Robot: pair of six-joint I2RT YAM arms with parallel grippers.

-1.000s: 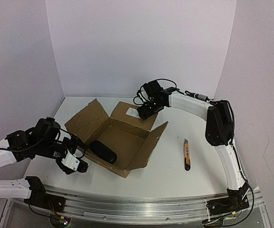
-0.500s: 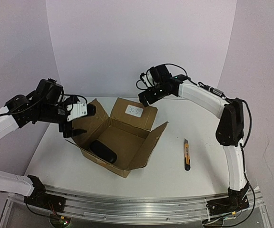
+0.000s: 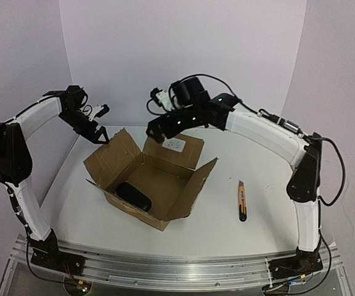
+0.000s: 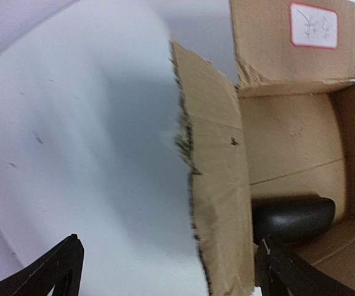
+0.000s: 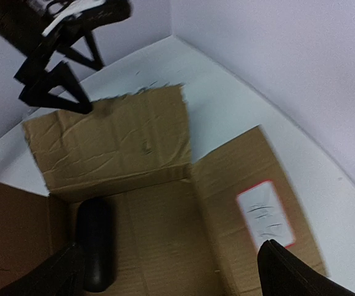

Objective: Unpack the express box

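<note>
While the express box (image 3: 165, 177) sits mid-table (image 3: 227, 228) with all flaps folded out, both arms reach over its far side. Left gripper (image 3: 102, 123): spread wide, holding nothing, just by the outer edge of the left flap (image 3: 113, 157); can't tell if it touches. Right gripper (image 3: 154, 114): also spread wide, empty, raised above the rear flap with the white label (image 3: 175, 143). A black oblong object (image 3: 133, 196) lies inside the box at its near-left side. A utility knife (image 3: 242, 201) lies on the table right of the box, apart from it.

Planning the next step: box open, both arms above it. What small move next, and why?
Probably lower the right fingers into the box toward the black item: it lies exposed inside the opened box, and those fingers are open and empty.
</note>
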